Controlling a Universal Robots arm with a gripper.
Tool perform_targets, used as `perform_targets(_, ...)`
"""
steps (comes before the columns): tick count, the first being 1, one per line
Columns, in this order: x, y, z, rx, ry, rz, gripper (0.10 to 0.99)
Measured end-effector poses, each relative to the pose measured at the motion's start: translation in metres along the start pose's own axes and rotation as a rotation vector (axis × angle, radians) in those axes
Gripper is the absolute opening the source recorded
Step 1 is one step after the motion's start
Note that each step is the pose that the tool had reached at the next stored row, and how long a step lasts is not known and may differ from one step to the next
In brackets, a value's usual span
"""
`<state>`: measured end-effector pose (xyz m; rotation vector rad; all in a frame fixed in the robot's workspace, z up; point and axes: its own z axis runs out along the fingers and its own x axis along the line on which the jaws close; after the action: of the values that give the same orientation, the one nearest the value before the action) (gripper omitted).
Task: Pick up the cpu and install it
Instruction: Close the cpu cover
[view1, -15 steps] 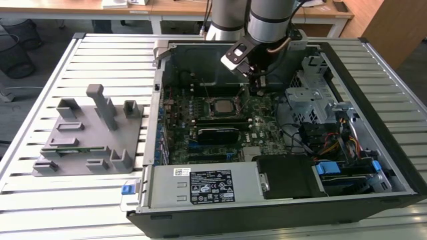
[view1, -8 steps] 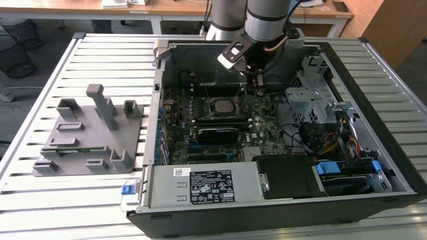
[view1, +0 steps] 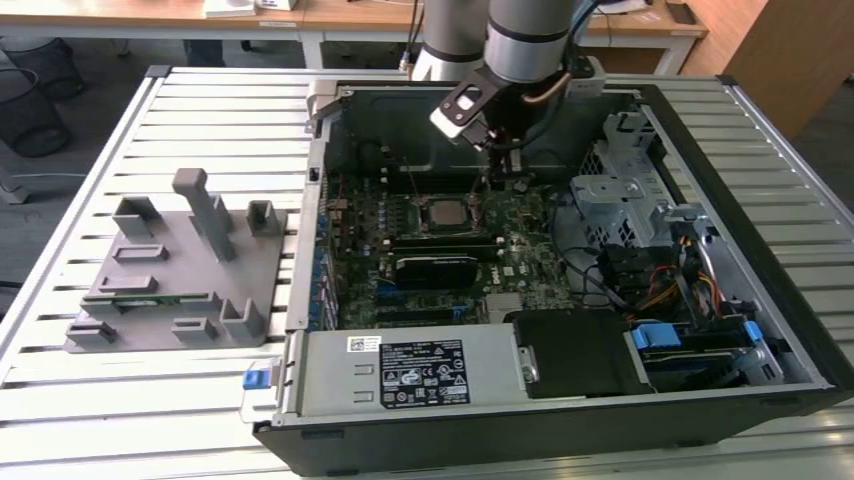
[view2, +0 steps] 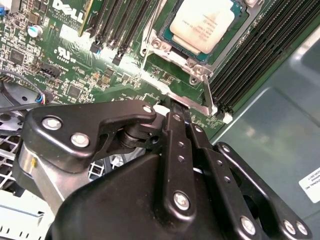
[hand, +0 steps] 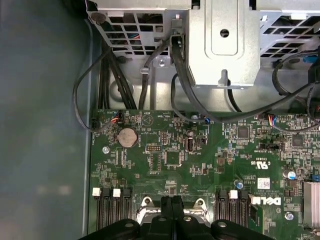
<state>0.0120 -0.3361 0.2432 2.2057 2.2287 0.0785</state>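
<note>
Motherboard (view1: 534, 250), green, carries silvery-grey square cpu (view1: 442, 212), mid-frame in the exterior view.
Black gripper (view1: 498, 175) hangs just upper right of it, jaws pressed together, empty.

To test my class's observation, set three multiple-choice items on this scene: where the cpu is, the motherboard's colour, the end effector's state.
1. The cpu lies: A in the socket on the motherboard; B on a shelf; C in a person's hand.
2. The motherboard is: A blue; B green; C red.
3. The end effector is: A wide open; B shut; C gripping a cable.
Key: 1 A, its silvery top shows inside the socket frame; 2 B, the board is green; 3 B, its fingers touch.
</note>
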Motion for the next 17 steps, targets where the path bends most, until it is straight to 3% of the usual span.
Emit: perform_targets(17,0.0001,-0.0081,0.0010,0.000,0.0000,0.000,0.106)
